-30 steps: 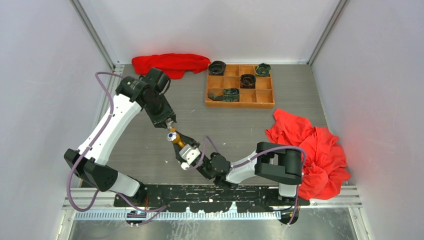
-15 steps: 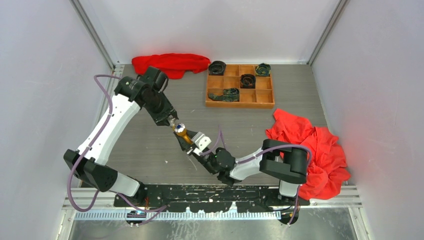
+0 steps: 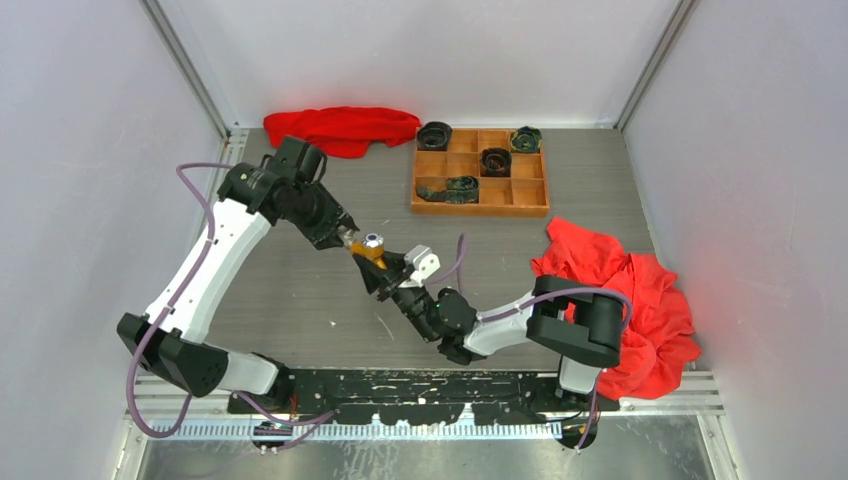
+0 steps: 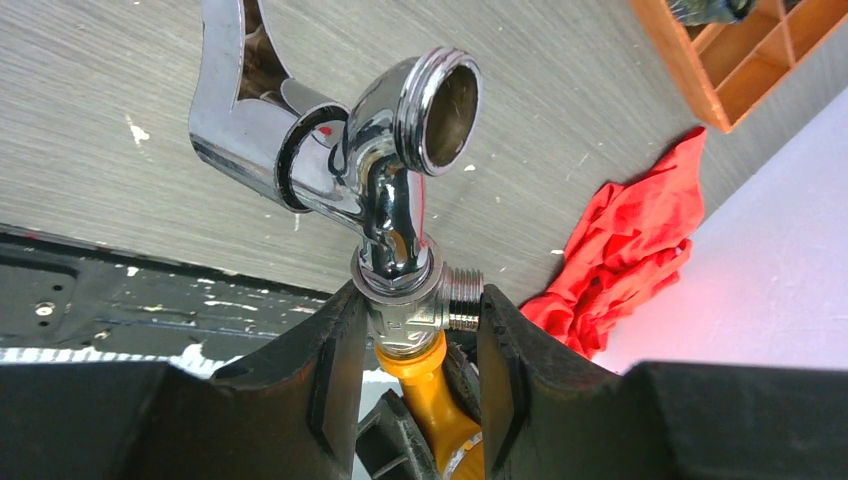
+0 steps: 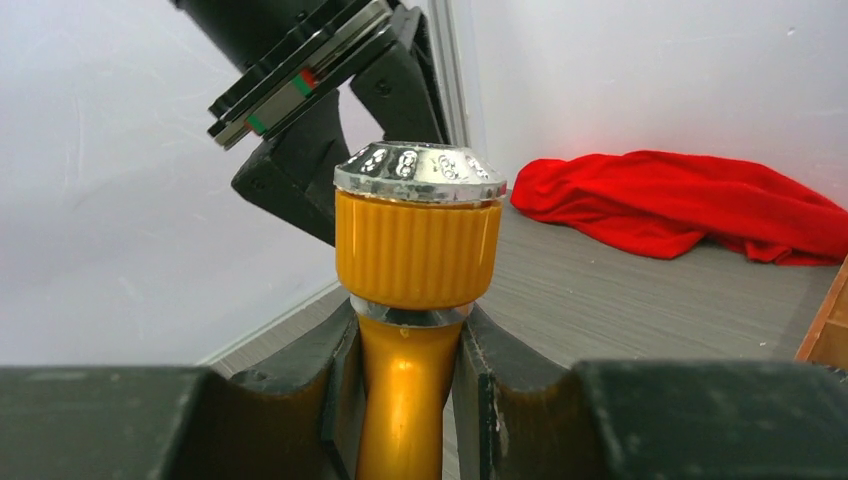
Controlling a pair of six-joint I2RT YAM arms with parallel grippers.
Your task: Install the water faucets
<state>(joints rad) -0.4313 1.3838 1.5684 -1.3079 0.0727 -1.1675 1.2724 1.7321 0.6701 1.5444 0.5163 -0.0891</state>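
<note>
The left wall (image 3: 80, 200) stood close beside my left arm, and the back cloth (image 3: 340, 128) lay along the far edge behind it. Bare table (image 3: 290, 300) lay open in front of and left of my tools. My left gripper (image 3: 345, 238) was over the middle of the table, well away from every edge, its fingers (image 4: 330, 350) clamped on the threaded base of the silver faucet (image 4: 385, 170). In my left wrist view that faucet stood straight out from my fingers, its curved neck ending in an open threaded mouth that faced right, its handle reaching up and left until the top of the view cut it off. The orange faucet (image 4: 425, 395) met the silver base just below my fingertips, and its long axis ran on in line, down out of view; I could not tell whether the two were screwed together or only touching. From above the pair ran slanting from upper left to lower right. My right gripper (image 3: 385, 272) came up from the lower right, closed on the orange stem beneath its ribbed collar and chrome cap; my own fingers hid the stem's lower end. Farther right, well apart, the tray (image 3: 480, 210) held dark rolls (image 3: 495, 160), too small to make out. The right cloth (image 3: 625, 300) was heaped against my right arm, crowding the space up to the right wall (image 3: 760, 200)
</note>
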